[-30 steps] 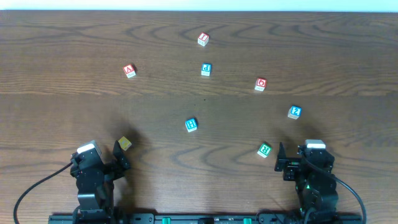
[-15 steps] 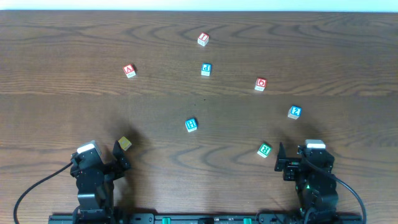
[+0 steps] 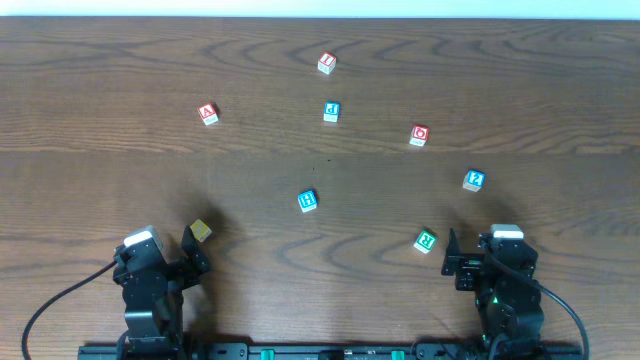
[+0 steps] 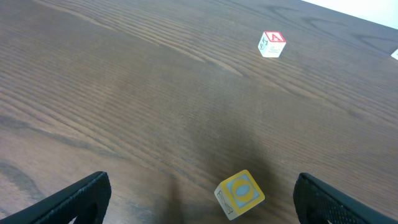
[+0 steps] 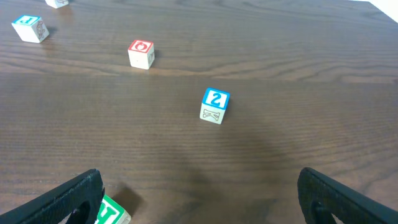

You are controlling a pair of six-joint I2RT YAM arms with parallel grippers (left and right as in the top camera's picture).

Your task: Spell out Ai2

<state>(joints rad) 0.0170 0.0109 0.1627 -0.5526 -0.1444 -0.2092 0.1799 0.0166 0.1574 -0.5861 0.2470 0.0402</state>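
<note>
The red A cube (image 3: 208, 114) lies at the back left and also appears far ahead in the left wrist view (image 4: 272, 44). At the back centre sits the red I cube (image 3: 327, 63). The blue 2 cube (image 3: 474, 180) rests on the right, ahead of my right gripper (image 5: 215, 106). My left gripper (image 3: 158, 252) stands open near the front left edge with nothing held (image 4: 202, 190). Near the front right edge my right gripper (image 3: 492, 248) is open as well, its jaws wide apart and empty (image 5: 199, 183).
A yellow cube (image 3: 201, 231) lies on the table just ahead of the left fingers, touching neither (image 4: 239, 193). A green cube (image 3: 425, 240) sits by the right gripper's left finger (image 5: 112, 213). Blue P (image 3: 331, 111), blue H (image 3: 307, 200) and red O (image 3: 419, 134) cubes are scattered mid-table.
</note>
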